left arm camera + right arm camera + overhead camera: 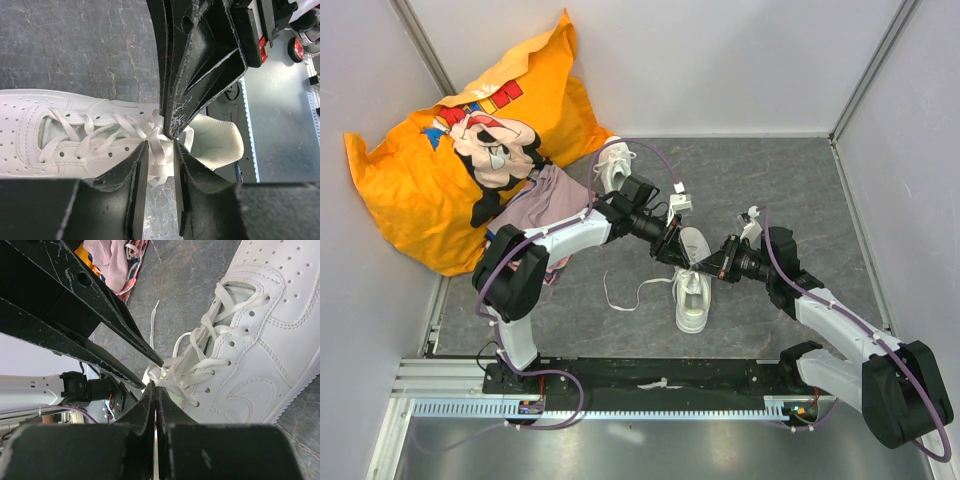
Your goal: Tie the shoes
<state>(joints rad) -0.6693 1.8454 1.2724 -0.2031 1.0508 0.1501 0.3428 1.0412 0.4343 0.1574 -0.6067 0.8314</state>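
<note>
One white sneaker [692, 292] lies mid-table with its toe away from me. It also shows in the left wrist view [55, 135] and the right wrist view [265, 355]. Its laces bunch at the top eyelets [152, 127], and one loose lace end [620, 298] trails left on the floor. My left gripper [674, 250] [160, 144] is closing, with a lace strand [159, 165] hanging between its fingers. My right gripper [706, 268] [155, 386] is shut on a lace [167, 374] at the same knot, tip to tip with the left. The second sneaker [613, 165] stands at the back.
A large orange cartoon pillow [460, 140] fills the back left corner. A pinkish-purple folded garment [535, 205] lies against it under the left arm. White walls enclose the grey floor [770, 180]. A metal rail [640, 385] runs along the near edge.
</note>
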